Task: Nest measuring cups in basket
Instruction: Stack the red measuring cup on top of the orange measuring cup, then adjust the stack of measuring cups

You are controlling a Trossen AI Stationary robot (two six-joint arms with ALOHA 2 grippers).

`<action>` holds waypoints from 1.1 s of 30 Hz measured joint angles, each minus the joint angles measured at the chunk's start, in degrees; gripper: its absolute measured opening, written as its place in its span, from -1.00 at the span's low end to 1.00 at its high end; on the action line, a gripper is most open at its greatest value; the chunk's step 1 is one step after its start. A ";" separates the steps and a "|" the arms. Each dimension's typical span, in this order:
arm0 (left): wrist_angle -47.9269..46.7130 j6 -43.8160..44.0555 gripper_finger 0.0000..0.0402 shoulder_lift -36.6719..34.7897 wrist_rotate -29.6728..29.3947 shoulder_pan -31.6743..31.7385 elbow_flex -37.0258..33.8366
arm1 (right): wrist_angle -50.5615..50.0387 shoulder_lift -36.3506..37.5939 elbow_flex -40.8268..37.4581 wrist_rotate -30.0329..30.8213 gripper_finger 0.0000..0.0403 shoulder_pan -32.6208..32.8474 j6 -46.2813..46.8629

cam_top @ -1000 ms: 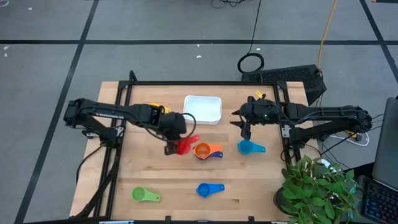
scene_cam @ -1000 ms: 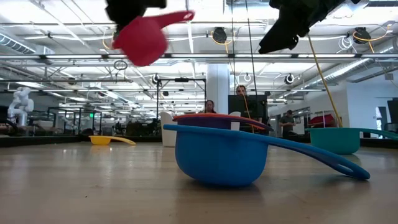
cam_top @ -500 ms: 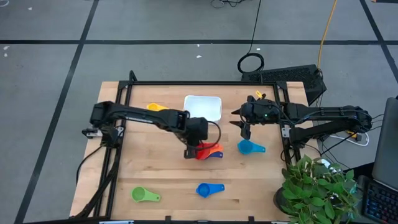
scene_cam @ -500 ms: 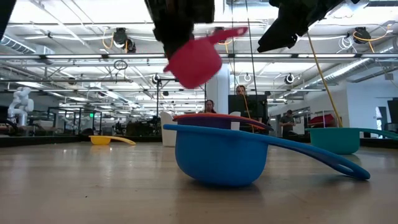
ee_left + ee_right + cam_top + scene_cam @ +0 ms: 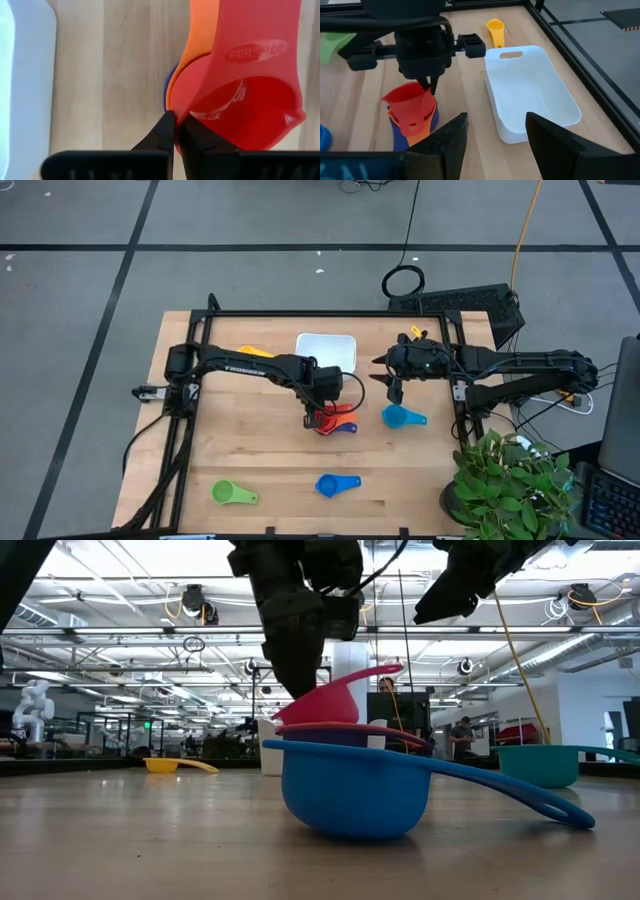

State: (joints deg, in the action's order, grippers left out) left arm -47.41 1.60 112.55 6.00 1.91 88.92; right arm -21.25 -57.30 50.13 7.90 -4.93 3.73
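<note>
Measuring cups lie scattered on the wooden surface [image 5: 240,460], and from the near edge outward they run so: the green cup [image 5: 231,493] and the blue cup [image 5: 335,484] sit nearest, each alone, the blue one's handle pointing toward the right arm's side. Farther in, at mid-surface, the red cup [image 5: 325,418] now sits tilted in the orange cup [image 5: 200,45], which rests in the navy one [image 5: 402,136]. A second ago the red cup hung in the air off to the left; it has since been carried over and lowered into that stack. The left gripper [image 5: 312,420] is still pinched tight on the red cup's rim, so release has not happened. Its handle runs away from the gripper, long axis in line with the orange handle beneath, so the nesting looks well aligned.

The teal cup [image 5: 401,417] sits just beside the stack, under the right gripper [image 5: 396,392], which hangs half open and empty. Farthest back stand the white basket [image 5: 326,354], holding nothing, and the yellow cup [image 5: 252,352] beside it. The stack is being built outside the basket, so it must be moved in afterward.
</note>
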 joint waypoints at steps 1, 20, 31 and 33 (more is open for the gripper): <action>0.14 -0.21 -0.87 0.00 0.01 0.00 0.00 | 0.00 0.00 0.00 0.00 -0.04 0.00 0.02; -10.98 -3.97 -0.33 -10.17 -2.48 -0.54 1.28 | 3.89 -6.26 -0.04 -0.89 -0.04 5.17 5.68; 8.83 -2.59 -0.40 -38.10 -6.06 -1.15 -13.65 | 8.11 -18.51 3.64 -9.50 -0.04 8.13 9.10; 13.86 -2.59 -0.40 -41.91 -6.08 -1.35 -17.86 | 4.69 -20.93 7.11 -9.42 -0.04 8.89 8.98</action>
State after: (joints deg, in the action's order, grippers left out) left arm -33.55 -1.00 70.64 -0.08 0.56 71.06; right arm -16.56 -78.23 57.24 -1.52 3.96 12.70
